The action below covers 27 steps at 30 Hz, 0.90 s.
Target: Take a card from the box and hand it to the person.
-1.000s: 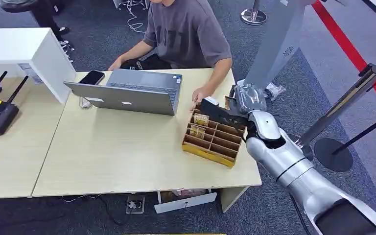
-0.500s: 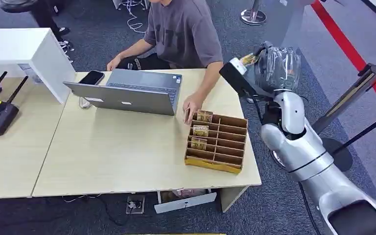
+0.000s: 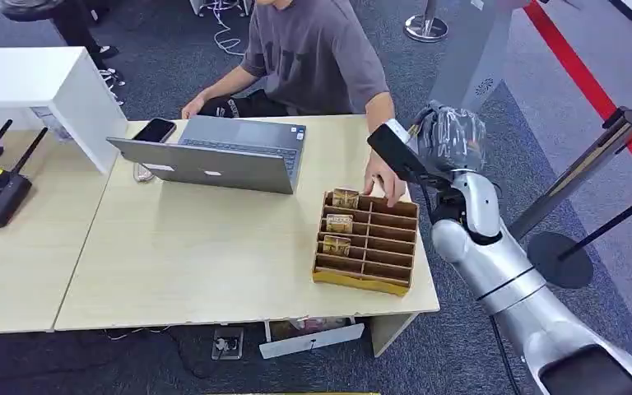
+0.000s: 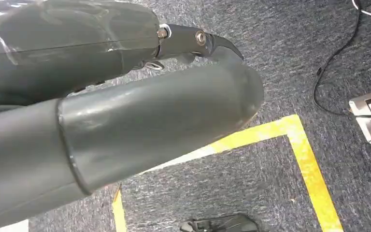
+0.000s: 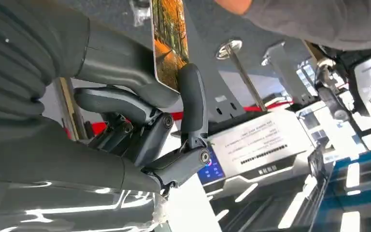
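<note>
Above the table's far right corner, right hand (image 3: 444, 140) raised clear of the box (image 3: 368, 241), held up beside the person (image 3: 317, 53). Right wrist view: card (image 5: 170, 41) with an orange-and-green printed face pinched between the thick thumb and a dark finger (image 5: 192, 104); card stands edge-on, most of it projecting past the fingers. In the head view the card is barely readable, just a small pale sliver at the top of the hand.

Box sits flat on the beige table (image 3: 197, 263), near its right front edge; a brown divided tray with two columns of slots. Three more cards (image 3: 339, 222) stand in the left column, with empty slots between them; right column looks bare.

Person seated at the far side of the table, grey shirt. One of their hands (image 3: 385, 183) reaches down to the far rim of the box, fingertips touching or just over it; cannot tell which. That hand is below and just beside the robot's raised hand, not touching the card.

Open laptop (image 3: 214, 160) left of the box, phone (image 3: 155, 130) beyond it.

Left hand (image 4: 125, 111) hangs over grey carpet with yellow tape; fingers largely hidden, but the hand is open and empty.
</note>
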### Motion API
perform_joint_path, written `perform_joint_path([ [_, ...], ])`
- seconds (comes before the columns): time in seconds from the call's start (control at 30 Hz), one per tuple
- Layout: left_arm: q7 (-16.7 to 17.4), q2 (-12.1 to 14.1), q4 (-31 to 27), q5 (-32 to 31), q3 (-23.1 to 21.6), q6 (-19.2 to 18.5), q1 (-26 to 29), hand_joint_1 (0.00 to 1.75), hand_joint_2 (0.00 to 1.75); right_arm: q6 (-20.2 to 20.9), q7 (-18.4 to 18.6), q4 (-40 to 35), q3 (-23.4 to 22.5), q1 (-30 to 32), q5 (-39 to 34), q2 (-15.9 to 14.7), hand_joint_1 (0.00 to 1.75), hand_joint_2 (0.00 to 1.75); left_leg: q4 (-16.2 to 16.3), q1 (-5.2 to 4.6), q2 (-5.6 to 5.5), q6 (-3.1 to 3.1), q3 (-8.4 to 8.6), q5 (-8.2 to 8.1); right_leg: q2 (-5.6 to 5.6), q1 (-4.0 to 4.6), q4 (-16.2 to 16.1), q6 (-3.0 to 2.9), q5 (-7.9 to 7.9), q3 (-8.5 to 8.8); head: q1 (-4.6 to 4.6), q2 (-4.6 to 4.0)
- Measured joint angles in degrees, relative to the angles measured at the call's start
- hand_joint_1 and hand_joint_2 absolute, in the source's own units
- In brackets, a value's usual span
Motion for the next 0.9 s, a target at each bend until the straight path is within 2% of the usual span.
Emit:
perform_joint_path([
  [0.33, -0.1, -0.1, 0.0, 0.0, -1.1, 0.1, 0.0, 0.0, 0.0, -0.4, -3.1, 6.3, 0.1, 0.0, -10.1, 3.3, 1.71, 1.75, 0.0, 0.0, 0.0, 0.0, 0.0, 0.0, 0.0, 0.0, 0.0, 0.0, 0.0, 0.0, 0.0, 0.0],
  [0.4, -0.1, -0.1, 0.0, 0.0, -1.3, 0.3, 0.0, 0.0, 0.0, -1.7, -3.8, 7.8, 0.1, -0.1, -11.7, 4.0, 1.64, 1.75, 0.0, 0.0, 0.0, 0.0, 0.0, 0.0, 0.0, 0.0, 0.0, 0.0, 0.0, 0.0, 0.0, 0.0],
  [0.9, 0.2, -0.1, 0.0, 0.0, -1.3, 0.4, 0.0, 0.0, 0.0, -2.6, -4.2, 13.6, 0.1, -0.4, -13.2, 5.9, 1.66, 1.75, 0.0, 0.0, 0.0, 0.0, 0.01, 0.01, 0.0, 0.0, 0.0, 0.0, 0.0, 0.0, 0.0, 0.0],
])
